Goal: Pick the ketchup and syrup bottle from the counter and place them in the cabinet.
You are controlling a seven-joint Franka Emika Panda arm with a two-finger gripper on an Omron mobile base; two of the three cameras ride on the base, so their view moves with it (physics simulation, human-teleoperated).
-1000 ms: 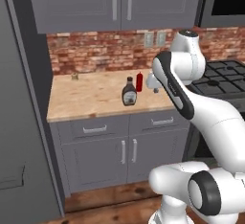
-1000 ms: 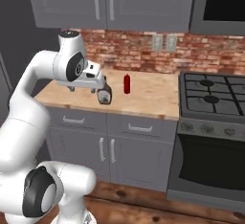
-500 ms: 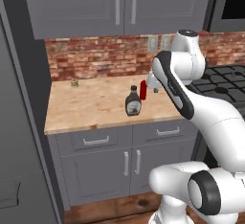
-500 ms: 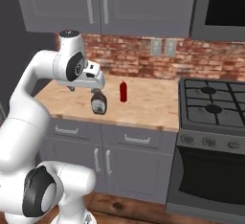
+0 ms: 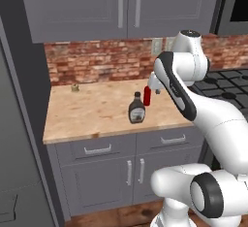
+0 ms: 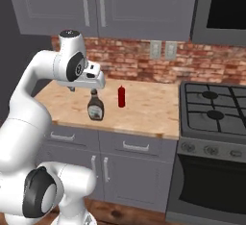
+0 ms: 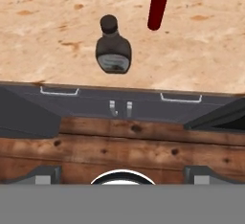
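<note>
Ketchup (image 7: 158, 6) stands just beside the syrup bottle (image 7: 113, 50) on the counter (image 7: 57, 27); wide-open, empty fingers (image 6: 94, 79) reaching for one could topple the other.

Even soft rendered light, faint shadows, no glare (slightly blurry).

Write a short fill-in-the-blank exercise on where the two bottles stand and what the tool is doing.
1. The ketchup and the syrup bottle both stand upright on the ____.
2. Of the two, the ____ stands nearer the counter's front edge.
3. The tool's jaws are ____ and hold nothing.
4. The wall behind the counter is ____.

Missing words: counter; syrup bottle; open; brick
</note>
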